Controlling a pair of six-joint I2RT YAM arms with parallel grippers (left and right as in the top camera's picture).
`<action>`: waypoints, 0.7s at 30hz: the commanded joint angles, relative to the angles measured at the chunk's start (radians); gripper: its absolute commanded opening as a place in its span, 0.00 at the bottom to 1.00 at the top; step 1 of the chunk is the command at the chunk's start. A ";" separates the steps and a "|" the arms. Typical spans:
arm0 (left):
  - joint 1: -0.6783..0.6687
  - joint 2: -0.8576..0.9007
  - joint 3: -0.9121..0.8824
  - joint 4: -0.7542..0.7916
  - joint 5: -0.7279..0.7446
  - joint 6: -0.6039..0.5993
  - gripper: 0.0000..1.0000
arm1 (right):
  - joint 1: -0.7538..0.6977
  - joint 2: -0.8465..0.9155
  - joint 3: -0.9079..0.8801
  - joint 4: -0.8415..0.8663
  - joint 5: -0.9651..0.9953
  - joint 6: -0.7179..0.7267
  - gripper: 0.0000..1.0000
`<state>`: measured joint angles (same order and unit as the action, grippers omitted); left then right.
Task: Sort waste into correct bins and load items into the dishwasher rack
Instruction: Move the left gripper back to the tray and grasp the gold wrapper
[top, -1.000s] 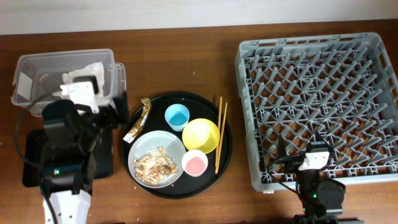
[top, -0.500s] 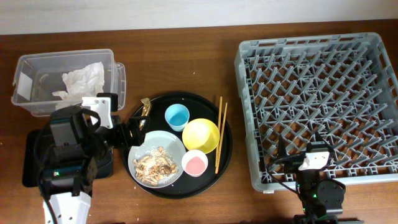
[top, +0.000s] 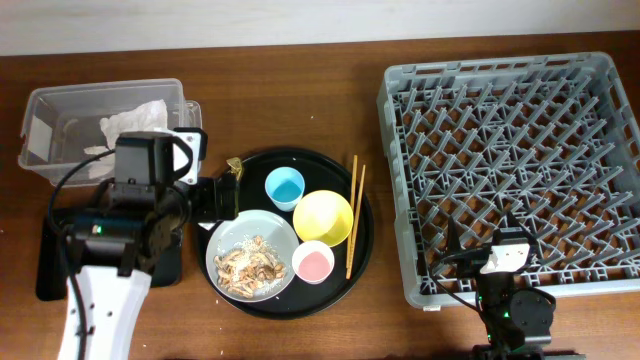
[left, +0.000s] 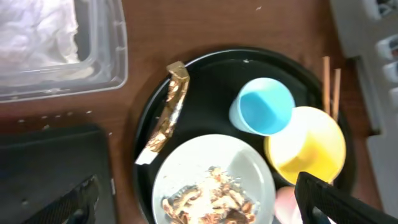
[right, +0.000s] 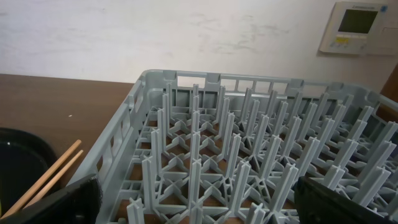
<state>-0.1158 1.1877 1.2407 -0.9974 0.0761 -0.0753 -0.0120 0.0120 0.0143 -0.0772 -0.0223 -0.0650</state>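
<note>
My left gripper (top: 218, 200) is open and empty, hovering over the left part of the round tray above the grey plate (top: 252, 255); its fingers frame the plate (left: 211, 177) in the left wrist view (left: 202, 208). Tan food scraps (left: 208, 202) lie on the plate. The gold wrapper (left: 165, 115) lies beside it. The blue cup (top: 285, 187), yellow bowl (top: 323, 217), pink cup (top: 313, 263) and chopsticks (top: 353, 215) sit on the round tray. The white napkin (top: 135, 122) lies in the clear box (top: 45, 100). My right gripper (right: 199, 205) is open over the near edge of the rack (top: 510, 150).
The round black tray (top: 365, 235) holds the dishes. The shallow black tray (top: 55, 265) lies under my left arm, below the clear box. Bare wood separates the round tray from the rack.
My left gripper has moved from over the clear box down and right to the round tray, leaving the napkin in the box. The right arm has not moved.
</note>
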 joint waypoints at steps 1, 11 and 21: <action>-0.004 0.023 0.014 0.020 -0.040 -0.006 0.99 | 0.005 -0.006 -0.009 -0.001 0.008 -0.006 0.99; -0.004 0.194 0.012 0.101 -0.137 -0.006 0.91 | 0.005 -0.006 -0.009 -0.001 0.009 -0.006 0.99; -0.004 0.430 0.011 0.159 -0.125 -0.003 0.89 | 0.005 -0.006 -0.009 -0.001 0.008 -0.006 0.99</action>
<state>-0.1169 1.5600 1.2411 -0.8467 -0.0425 -0.0788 -0.0120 0.0120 0.0143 -0.0772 -0.0223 -0.0654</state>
